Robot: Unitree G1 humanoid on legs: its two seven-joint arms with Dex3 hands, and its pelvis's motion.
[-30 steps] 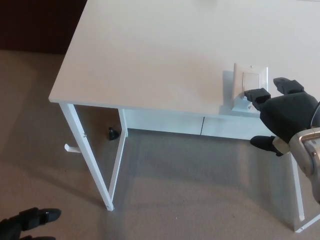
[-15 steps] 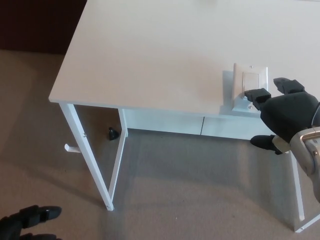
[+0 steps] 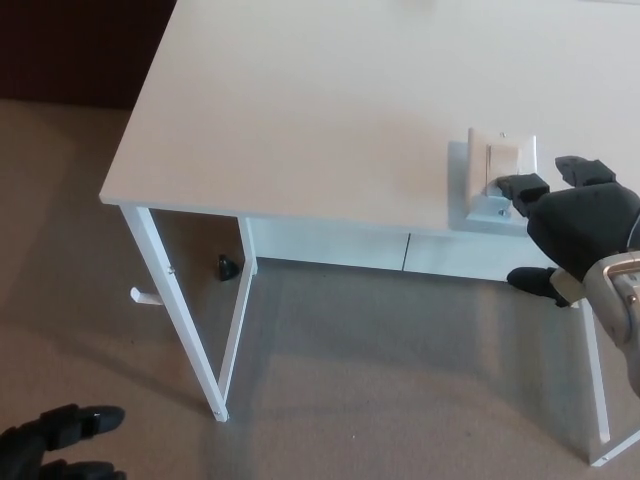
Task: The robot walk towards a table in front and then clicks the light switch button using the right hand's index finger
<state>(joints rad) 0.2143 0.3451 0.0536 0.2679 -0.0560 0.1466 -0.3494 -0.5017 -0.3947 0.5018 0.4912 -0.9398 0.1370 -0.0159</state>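
Note:
A white light switch (image 3: 500, 172) on a small stand sits near the front edge of the white table (image 3: 330, 110), to the right. My right hand (image 3: 572, 225) reaches in from the right edge, its fingers spread and holding nothing. One black fingertip (image 3: 518, 186) rests against the lower part of the switch's rocker. Another finger (image 3: 583, 170) points past the switch on its right, and the thumb hangs below the table edge. My left hand (image 3: 55, 446) is low in the bottom left corner, over the carpet, far from the table.
The table stands on thin white legs (image 3: 180, 320) over beige carpet (image 3: 380, 380). A small black knob (image 3: 227, 266) shows under the tabletop by the left legs. A dark wall (image 3: 70, 50) fills the top left.
My right hand has crept slightly right and up, its fingertip staying at the switch's lower part. The left hand has shifted a little in the corner.

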